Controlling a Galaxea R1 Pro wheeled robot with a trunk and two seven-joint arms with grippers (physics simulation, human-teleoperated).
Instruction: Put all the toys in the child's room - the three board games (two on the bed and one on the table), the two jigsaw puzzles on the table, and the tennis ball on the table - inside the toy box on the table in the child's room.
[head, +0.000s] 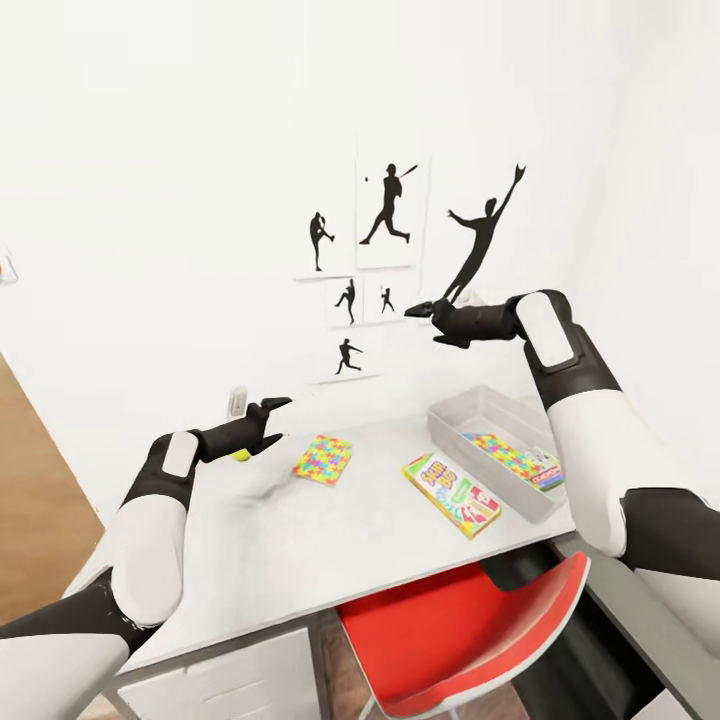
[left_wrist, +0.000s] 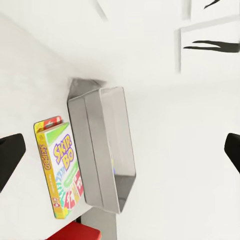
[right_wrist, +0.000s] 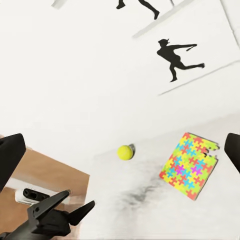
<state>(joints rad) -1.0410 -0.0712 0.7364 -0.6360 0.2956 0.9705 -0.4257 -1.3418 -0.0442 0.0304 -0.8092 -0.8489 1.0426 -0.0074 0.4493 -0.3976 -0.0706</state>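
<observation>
Where the red chair (head: 480, 630) stands pushed against the near edge, the white bench (head: 300, 550) begins. On the bench surface, the Skip-Bo board game (head: 451, 494) lies flat, just beside the near long wall of the toy box (head: 470, 412). The toy box stands at the right end of the bench and contains one jigsaw puzzle (head: 497, 451) with a small blue board game (head: 542, 468) resting on top of it. A second jigsaw puzzle (head: 323, 459) lies flat near the bench centre, apart from the Skip-Bo board game. The tennis ball (head: 241, 455) rests on the bench further left, beyond the left claw (head: 276, 419). The left claw hovers on the near side of the ball with its fingers spread and empty. The right claw (head: 425, 313) is raised high above the far end of the toy box, likewise parted and holding nothing. Black silhouette pictures (head: 388, 205) hang on the white wall behind the bench.
</observation>
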